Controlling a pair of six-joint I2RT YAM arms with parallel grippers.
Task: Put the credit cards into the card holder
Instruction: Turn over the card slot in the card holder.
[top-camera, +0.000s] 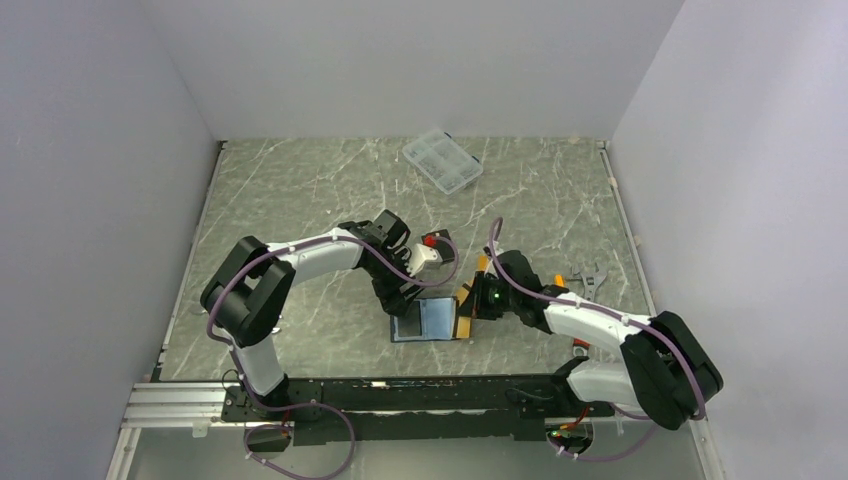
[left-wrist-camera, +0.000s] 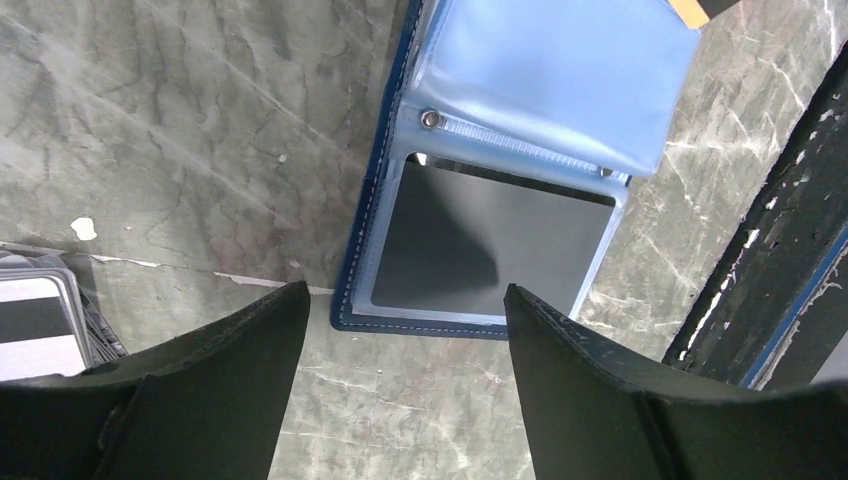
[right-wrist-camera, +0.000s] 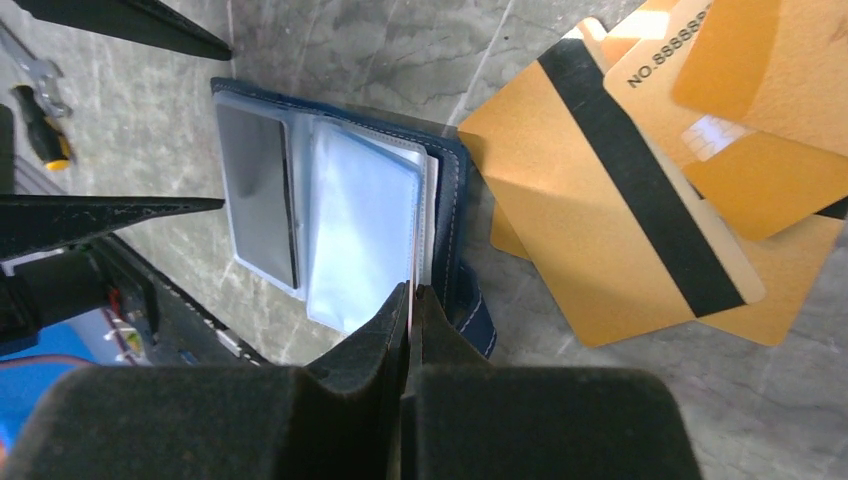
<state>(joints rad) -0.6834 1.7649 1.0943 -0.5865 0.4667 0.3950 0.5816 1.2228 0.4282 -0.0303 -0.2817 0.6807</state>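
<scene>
Centrally, open card holder (left-wrist-camera: 540, 90), left end effector (left-wrist-camera: 405, 295) apart over its edge, right end effector (right-wrist-camera: 411, 292) pinched together.

Both arms bend in toward the middle of the marble table (top-camera: 300, 200). The wallet (top-camera: 432, 320) lies open and flat near the front, light blue side up. The left gripper (top-camera: 405, 298) is at its top left corner and the right gripper (top-camera: 470, 303) at its right edge, right by some orange cards (top-camera: 464, 322). A clear box (top-camera: 443, 161) sits way back, and a wrench (top-camera: 590, 275) is off to the right.
</scene>
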